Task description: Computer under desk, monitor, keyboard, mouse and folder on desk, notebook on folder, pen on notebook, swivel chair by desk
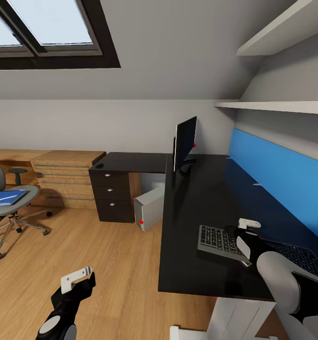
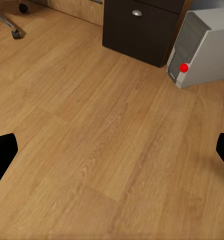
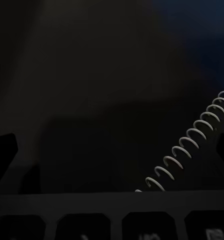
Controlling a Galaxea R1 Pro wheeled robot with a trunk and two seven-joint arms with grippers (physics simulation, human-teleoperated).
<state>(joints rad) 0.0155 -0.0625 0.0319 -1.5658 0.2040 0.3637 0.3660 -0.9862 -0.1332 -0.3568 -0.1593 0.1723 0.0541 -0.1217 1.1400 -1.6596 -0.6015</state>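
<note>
Right gripper (image 1: 244, 231) on keyboard (image 1: 218, 240)
Keyboard directly under its fingers, touching; grasp state unclear. Left gripper (image 1: 78, 279) released, over floor.

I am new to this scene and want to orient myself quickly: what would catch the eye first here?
The long black desk along the blue wall panel stands out, with a monitor at its far end and a keyboard near the right pincer. A grey computer sits on the floor beneath it. At the far left, a swivel chair carries a blue folder.
</note>
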